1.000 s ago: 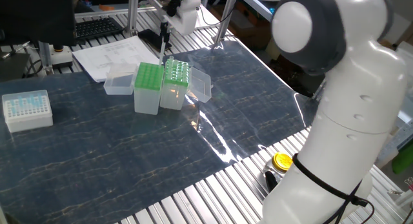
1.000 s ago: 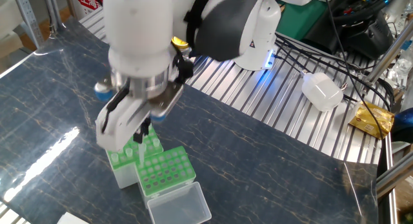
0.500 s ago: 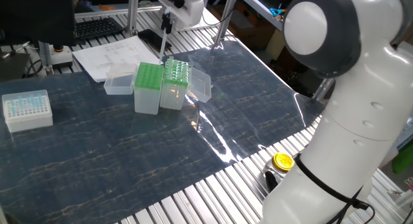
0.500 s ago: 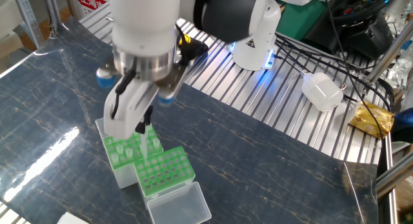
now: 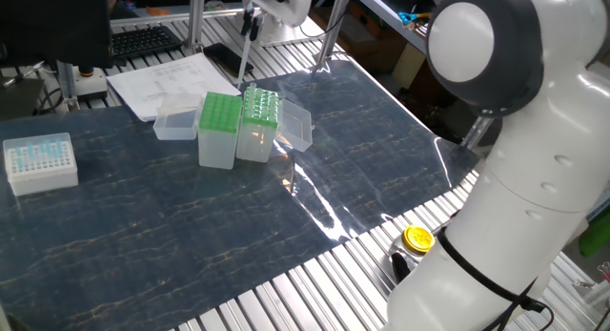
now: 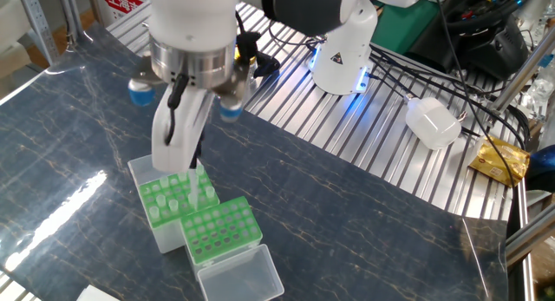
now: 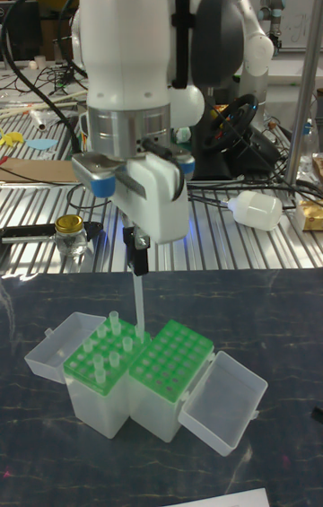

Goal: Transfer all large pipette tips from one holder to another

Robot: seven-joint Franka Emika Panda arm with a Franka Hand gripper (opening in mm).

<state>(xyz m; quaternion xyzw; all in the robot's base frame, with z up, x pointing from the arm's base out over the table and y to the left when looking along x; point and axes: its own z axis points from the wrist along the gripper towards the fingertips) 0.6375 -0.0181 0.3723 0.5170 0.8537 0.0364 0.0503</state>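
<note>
hanging point-down from the pincer [image 7: 139,257] is one large pipette tip [image 7: 140,302], its long axis close to vertical, wide end gripped between the dark fingers [image 7: 141,254] and narrow end aimed at the racks below — the pincer is pinched narrow on it. in the tall fixed view the tip's lower end sits just above the seam between the two green racks, and whether it touches either cannot be told.

the left green rack [image 7: 100,353] in that view carries the other large pipette tips [image 7: 109,350], a small cluster standing upright with their open ends up and points down in the holes. touching it on the right is the second green rack [image 7: 172,358], its holes showing dark. each rack sits on a translucent box with a clear hinged lid [image 7: 223,402] thrown open to the outside.

in one fixed view the held tip shows as a thin pale line dropping toward the pair of racks on the dark marbled table [image 5: 172,226]. a white box of small pale-blue tips [image 5: 39,163] stands well apart near the table's edge, with sheets of paper [image 5: 172,83] behind the racks — a yellow-lidded jar [image 5: 416,239] rests on the metal slats near the robot's base.
</note>
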